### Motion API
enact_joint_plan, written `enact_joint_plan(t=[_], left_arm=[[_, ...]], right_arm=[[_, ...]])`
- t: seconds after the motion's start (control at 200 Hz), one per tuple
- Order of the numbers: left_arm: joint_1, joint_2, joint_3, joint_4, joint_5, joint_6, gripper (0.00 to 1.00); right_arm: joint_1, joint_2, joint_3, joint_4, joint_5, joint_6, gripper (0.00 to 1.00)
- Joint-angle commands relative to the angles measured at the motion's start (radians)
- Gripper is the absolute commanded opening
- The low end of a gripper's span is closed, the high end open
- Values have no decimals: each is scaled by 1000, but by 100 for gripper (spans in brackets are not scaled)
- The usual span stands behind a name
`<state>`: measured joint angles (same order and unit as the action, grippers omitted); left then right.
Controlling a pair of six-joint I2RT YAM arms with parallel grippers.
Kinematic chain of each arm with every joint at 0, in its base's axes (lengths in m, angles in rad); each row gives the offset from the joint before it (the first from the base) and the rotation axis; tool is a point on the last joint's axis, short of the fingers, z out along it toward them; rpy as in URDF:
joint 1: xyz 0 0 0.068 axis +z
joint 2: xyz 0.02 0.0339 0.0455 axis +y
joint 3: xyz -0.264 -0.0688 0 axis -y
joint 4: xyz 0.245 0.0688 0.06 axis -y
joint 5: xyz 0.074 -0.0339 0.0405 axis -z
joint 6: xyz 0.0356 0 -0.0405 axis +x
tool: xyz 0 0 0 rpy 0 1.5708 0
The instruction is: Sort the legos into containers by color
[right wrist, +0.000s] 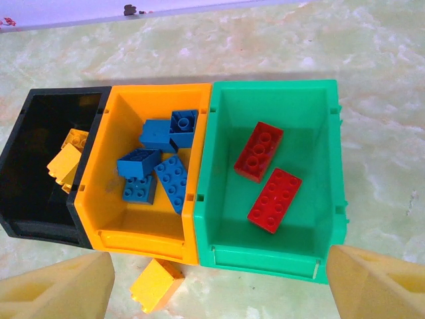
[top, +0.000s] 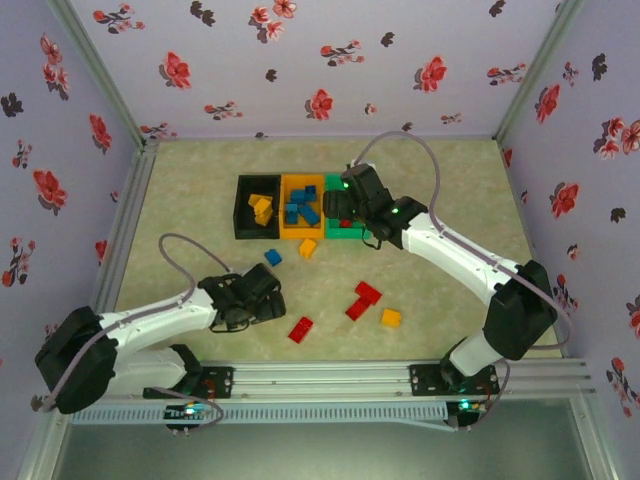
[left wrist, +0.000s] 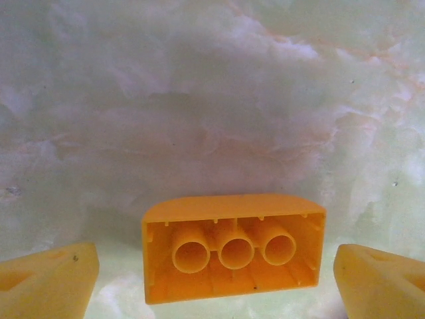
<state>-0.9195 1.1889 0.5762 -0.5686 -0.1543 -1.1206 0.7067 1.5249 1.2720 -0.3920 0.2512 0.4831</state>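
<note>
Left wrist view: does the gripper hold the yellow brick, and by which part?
No, nothing is held. The left gripper is open; the yellow brick lies on the table between its fingers, with a gap at each end.

The pale marbled surface (top: 190,200) carries three bins touching in a row toward 12 o'clock: a black bin (top: 241,208), an orange bin (top: 301,233) and a green bin (right wrist: 272,88). Just at 6 o'clock of them lie a blue brick (top: 273,257) and a yellow brick (top: 308,247), apart. Toward 5 o'clock two touching red bricks (top: 363,300) lie near a second yellow brick (top: 390,317), a lone red brick (top: 300,329) lies at 6 o'clock, and a tipped yellow brick (left wrist: 232,249) shows its hollow underside.
</note>
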Motion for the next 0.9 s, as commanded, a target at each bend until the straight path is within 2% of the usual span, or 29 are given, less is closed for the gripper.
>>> enact_joint_plan(t=[0.0,0.32,0.555,0.68,0.895], left_arm=[[-16,24,37,-10,-37,-11,89],[-38,122,73,-19,-57,4,78],[-39,138,85,-27,-62,15,65],[-40,139,99,-48,-69,30,61],[34,95,168,-119,-92,124,59]], right_arm=[[-4,-3,0,10,7,14,84],[-4,-9,-5,6,11,12,84],[-5,-20,-9,8,13,12,84],[-4,-28,-13,4,18,12,84],[-4,-43,-22,4,26,11,84]])
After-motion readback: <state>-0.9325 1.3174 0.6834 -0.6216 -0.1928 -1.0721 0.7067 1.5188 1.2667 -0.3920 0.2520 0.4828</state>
